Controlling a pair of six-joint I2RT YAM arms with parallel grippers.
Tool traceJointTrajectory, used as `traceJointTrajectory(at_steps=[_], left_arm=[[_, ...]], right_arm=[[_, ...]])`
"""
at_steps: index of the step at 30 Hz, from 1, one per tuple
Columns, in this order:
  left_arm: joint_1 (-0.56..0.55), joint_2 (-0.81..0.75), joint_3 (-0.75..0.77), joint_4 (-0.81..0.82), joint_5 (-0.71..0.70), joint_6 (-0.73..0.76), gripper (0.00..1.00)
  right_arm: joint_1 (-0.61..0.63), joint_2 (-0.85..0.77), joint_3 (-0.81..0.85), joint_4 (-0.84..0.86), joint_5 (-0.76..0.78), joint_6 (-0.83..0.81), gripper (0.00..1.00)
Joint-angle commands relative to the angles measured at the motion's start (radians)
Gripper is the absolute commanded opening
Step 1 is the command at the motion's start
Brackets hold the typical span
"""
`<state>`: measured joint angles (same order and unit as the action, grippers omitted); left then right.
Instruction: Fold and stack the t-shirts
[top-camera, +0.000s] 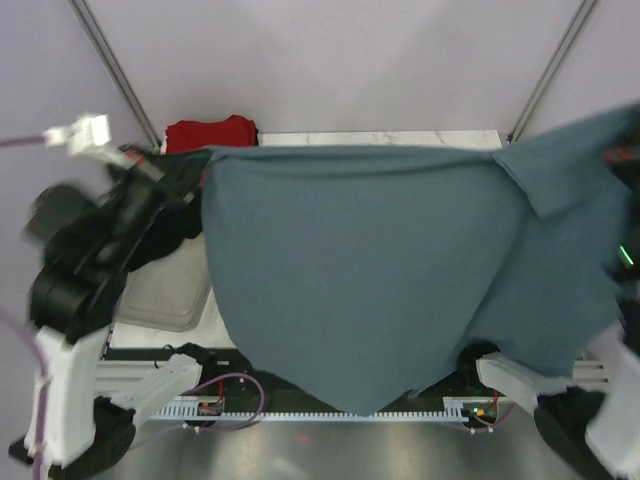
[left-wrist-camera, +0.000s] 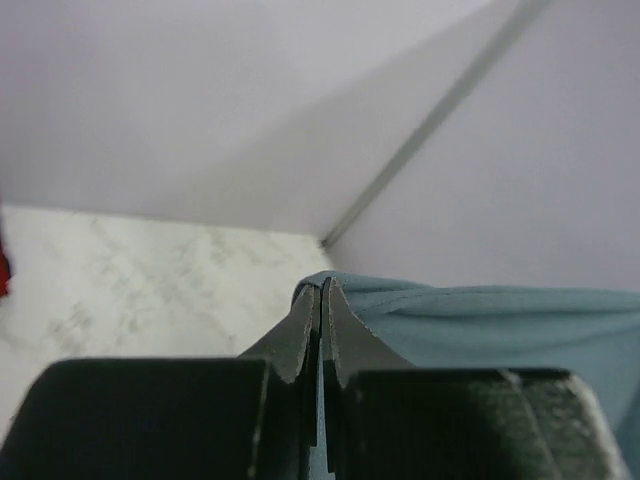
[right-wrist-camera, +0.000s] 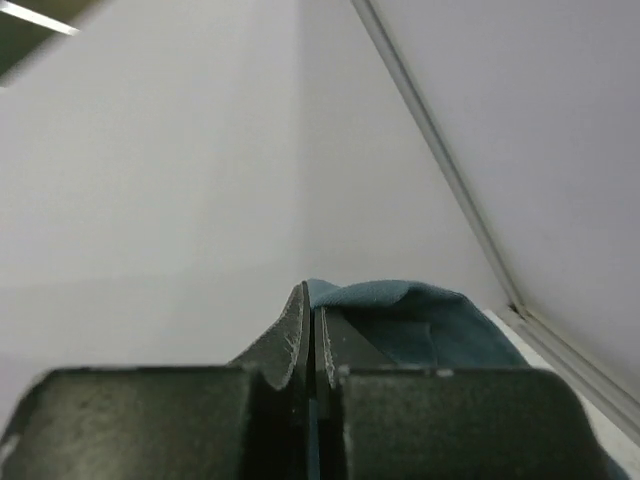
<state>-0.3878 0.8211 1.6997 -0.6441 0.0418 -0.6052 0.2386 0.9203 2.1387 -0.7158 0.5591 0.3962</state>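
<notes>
High over the counter (top-camera: 400, 138), the blue shirt (top-camera: 380, 260) hung stretched wide between both arms, its lower edge sagging toward the near edge. On one top corner the left pincer (left-wrist-camera: 320, 292) was clamped, cloth nipped between its closed tips. The right pincer (right-wrist-camera: 308, 296) was clamped on the other corner, out beyond the right edge. Pulled apart like that, by my reading, so the cloth would hang smooth and could be laid flat for folding. At the far left corner sat the red shirt (top-camera: 210, 133), folded small, likely the base of the stack. By the left edge lay the tray (top-camera: 165, 285), partly under the left arm. No fold in the blue one yet.
</notes>
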Motion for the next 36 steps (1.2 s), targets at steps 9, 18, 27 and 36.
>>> traceJointTrajectory(at_steps=[9,18,27,36], left_arm=[[0.271,1.05,0.136,-0.066,0.274,0.09,0.61],[0.228,0.862,-0.156,-0.025,0.196,0.125,0.82],[0.184,0.639,-0.613,0.158,0.179,0.044,0.78],[0.182,0.581,-0.753,0.188,0.127,0.045,0.78]], right_arm=[[-0.078,1.29,0.684,-0.494,0.154,0.153,0.98],[-0.174,0.672,-0.554,0.147,-0.158,0.139,0.98],[-0.179,0.465,-0.962,0.182,-0.278,0.154,0.98],[-0.19,0.322,-1.318,0.194,-0.545,0.243,0.98]])
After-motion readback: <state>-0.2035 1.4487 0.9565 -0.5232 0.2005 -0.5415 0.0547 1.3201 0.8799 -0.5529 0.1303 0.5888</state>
